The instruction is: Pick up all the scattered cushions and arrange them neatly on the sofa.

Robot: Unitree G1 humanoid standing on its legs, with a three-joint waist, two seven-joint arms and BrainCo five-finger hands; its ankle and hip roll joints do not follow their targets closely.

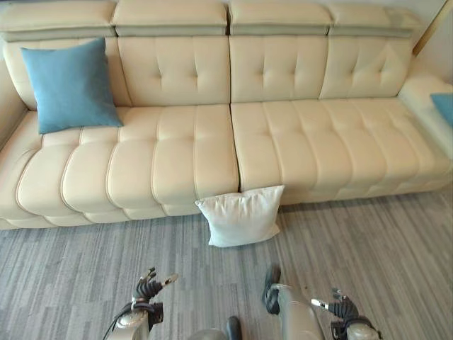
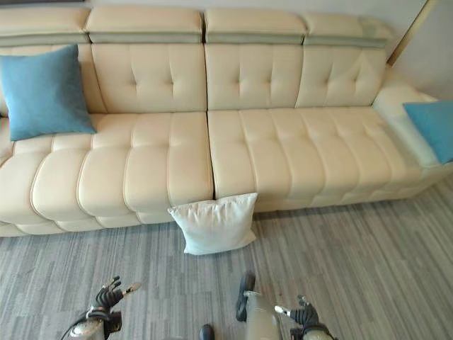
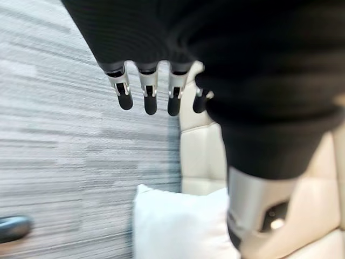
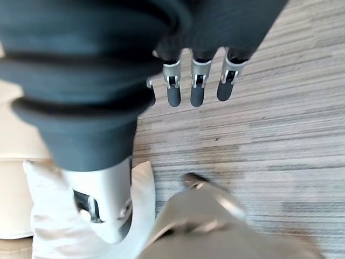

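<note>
A white cushion [image 1: 241, 216] stands on the grey floor, leaning against the front of the cream sofa [image 1: 177, 163] near its middle seam. A blue cushion [image 1: 69, 85] rests upright against the sofa's left backrest. Another blue cushion [image 2: 432, 127] lies on the sofa's far right end. My left hand [image 3: 148, 94] hangs over the floor with straight fingers and holds nothing; the white cushion [image 3: 178, 224] lies past it. My right hand [image 4: 197, 89] also hangs open and empty above the floor, with the white cushion [image 4: 54, 226] beside its thumb.
Grey striped carpet [image 1: 71, 283] stretches in front of the sofa. The sofa's seats between the blue cushions are bare. A wall corner [image 2: 425, 42] rises behind the sofa's right end.
</note>
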